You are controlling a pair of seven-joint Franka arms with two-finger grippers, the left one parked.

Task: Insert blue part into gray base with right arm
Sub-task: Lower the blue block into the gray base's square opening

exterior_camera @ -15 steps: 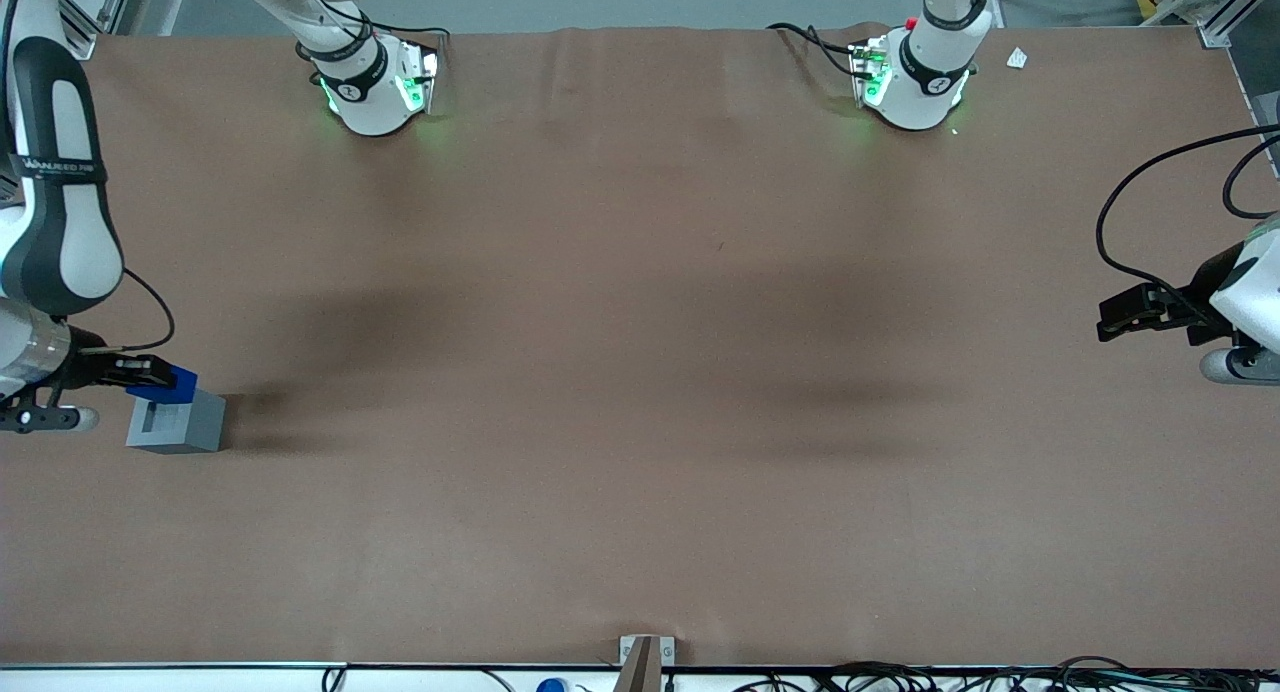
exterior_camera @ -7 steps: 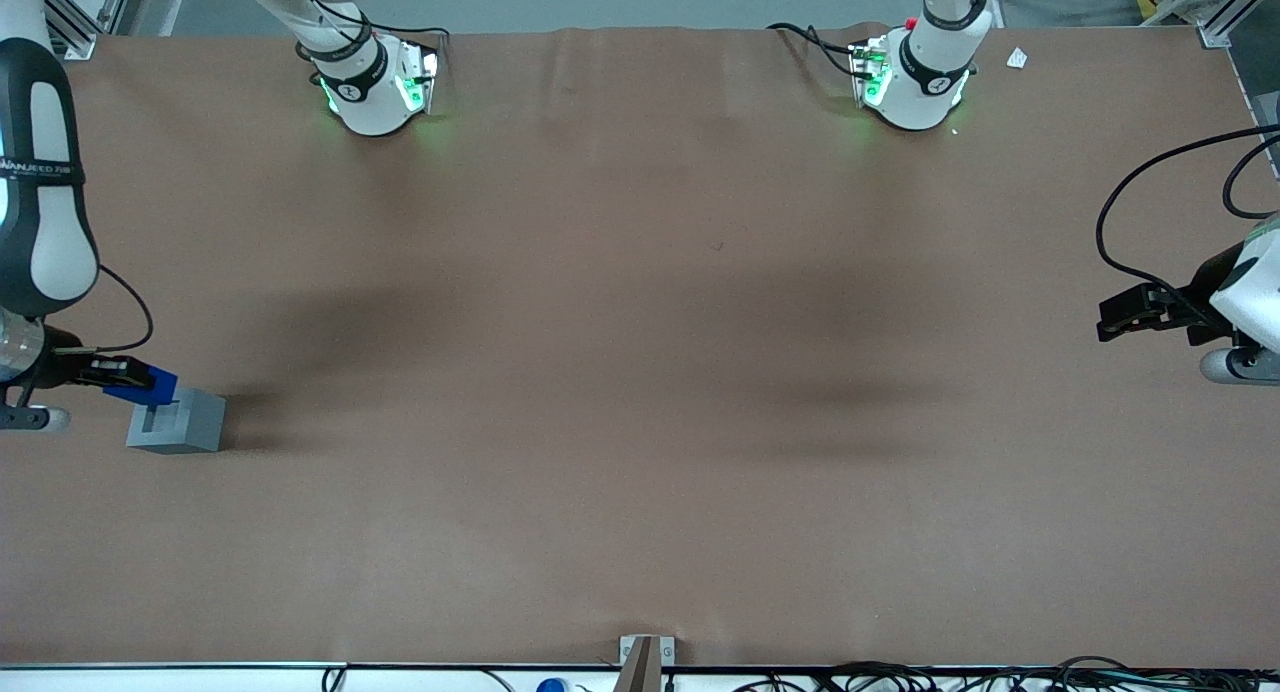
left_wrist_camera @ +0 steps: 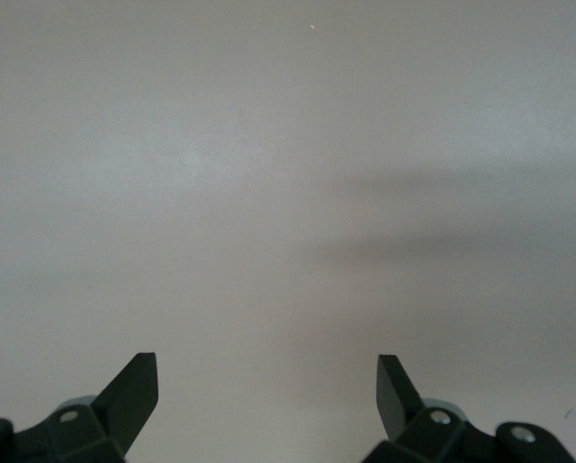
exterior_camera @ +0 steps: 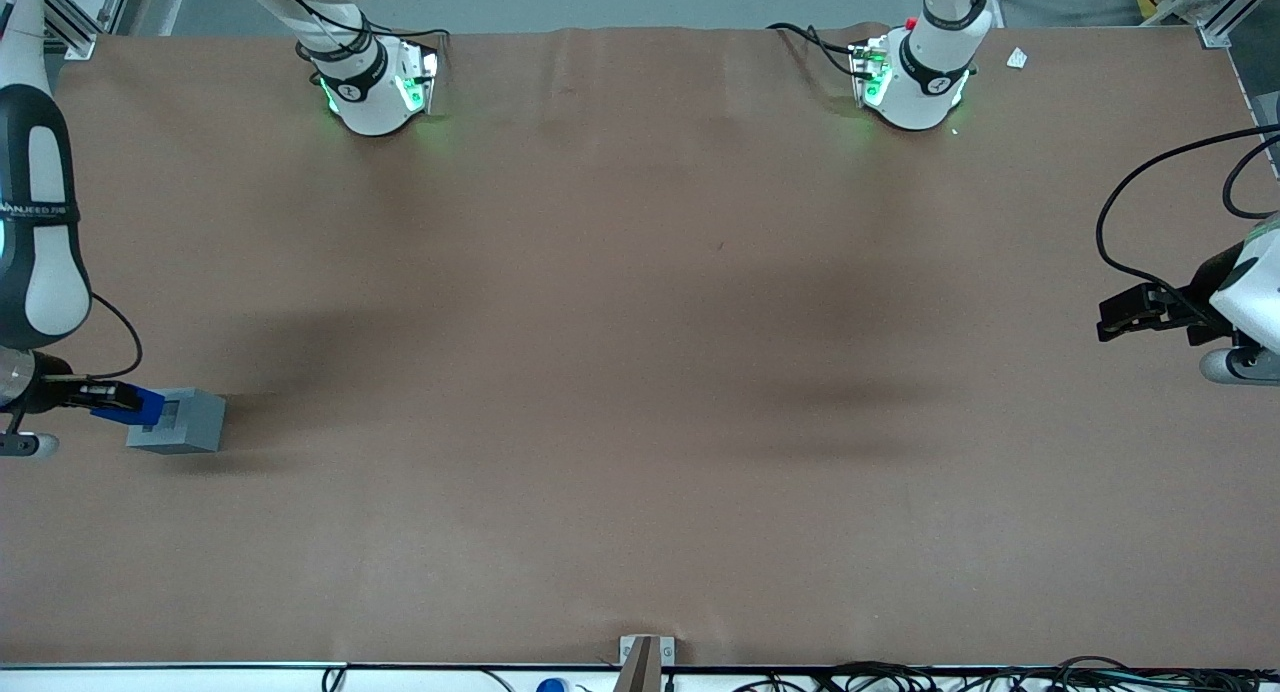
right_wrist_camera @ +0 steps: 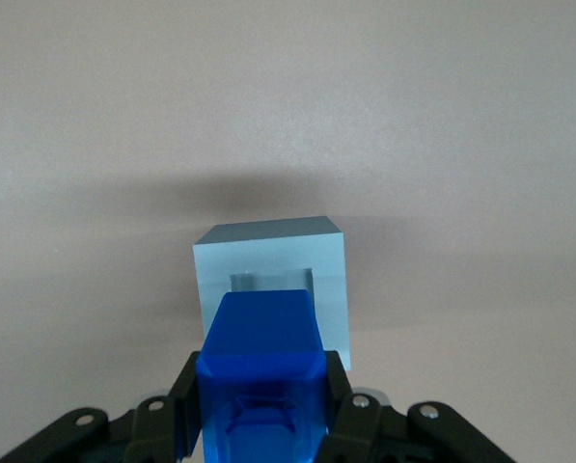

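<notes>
The gripper (exterior_camera: 125,400) sits at the working arm's end of the table (exterior_camera: 640,372), clamped on the blue part (exterior_camera: 140,405), w/ black fingers (right_wrist_camera: 341,410) pressed to both its sides. The part hangs at the gray base's (exterior_camera: 185,420) edge on the arm side, overlapping the base top and part of the socket (right_wrist_camera: 271,281), which shows only partly uncovered in the wrist view. Probably above the base, not touching it, tho the front view is too flat to be sure. The right arm (exterior_camera: 35,242) reaches down from above.
</notes>
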